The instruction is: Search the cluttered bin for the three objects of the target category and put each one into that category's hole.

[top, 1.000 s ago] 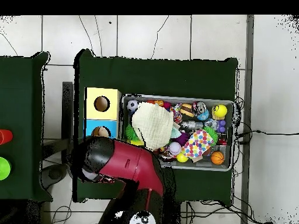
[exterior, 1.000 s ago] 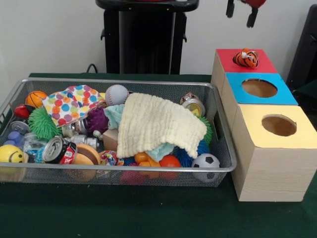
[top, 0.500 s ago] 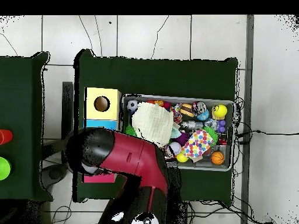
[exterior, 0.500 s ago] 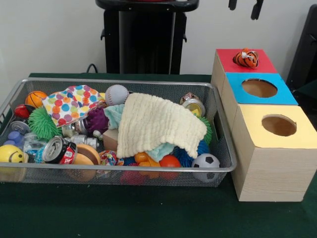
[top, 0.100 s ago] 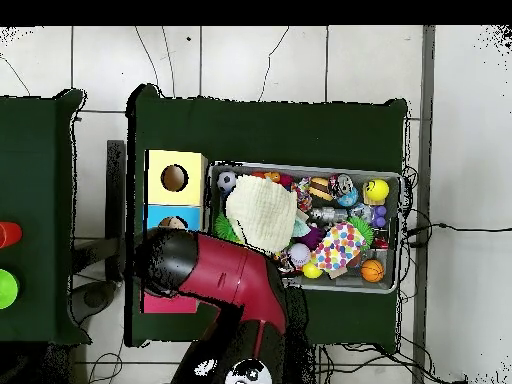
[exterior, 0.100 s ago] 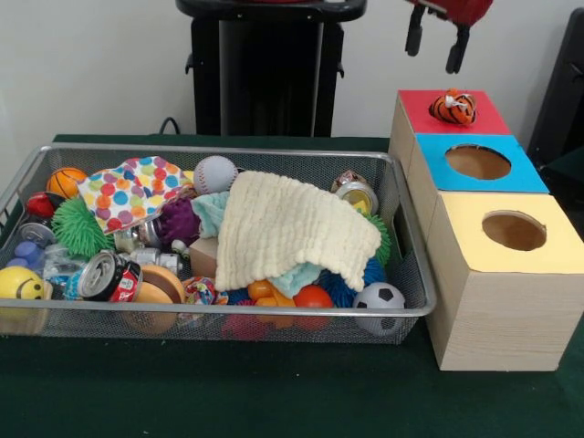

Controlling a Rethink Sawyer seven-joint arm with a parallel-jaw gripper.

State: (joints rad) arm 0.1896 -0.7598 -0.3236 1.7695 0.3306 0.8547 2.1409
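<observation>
Claw [exterior, 0.100 s ago: 434, 47] high over the back right corner of the worktop, above the red-topped box [exterior, 0.100 s ago: 474, 117], fingers spread fairly wide with only wall showing between them, holding nothing, touching nothing. Directly beneath and a little toward the front, a small tiger-striped toy [exterior, 0.100 s ago: 453, 107] resting on the red top, over or beside where that box's hole would be; hole itself not visible, so cannot tell whether the toy is lodged in it or merely sitting there. Well apart from the claw, no contact.

Next in the row toward the front edge: blue-topped box [exterior, 0.100 s ago: 520, 173], then yellow-topped box [exterior, 0.100 s ago: 557, 239], each with an open round hole.

Wire mesh bin [exterior, 0.100 s ago: 412, 274] filling the left and middle of the worktop, just beside the boxes. Heaped inside: cream knitted cloth [exterior, 0.100 s ago: 292, 230] draped over the middle, polka-dot cloth [exterior, 0.100 s ago: 132, 189], baseball [exterior, 0.100 s ago: 215, 173], small basketball [exterior, 0.100 s ago: 66, 182], green spiky ball [exterior, 0.100 s ago: 78, 228], crushed soda can [exterior, 0.100 s ago: 105, 276], yellow smiley ball [exterior, 0.100 s ago: 20, 285], mini soccer ball [exterior, 0.100 s ago: 378, 297] at the front right corner of the bin.

Likely judgement: remaining targets down in the bin, lower than the claw and toward the worktop's left, but first a short descent toward the tiger-striped toy ahead. Target category not determinable from here.

From overhead, red arm [top, 0.100 s ago: 225, 280] covering the red box and the claw.
</observation>
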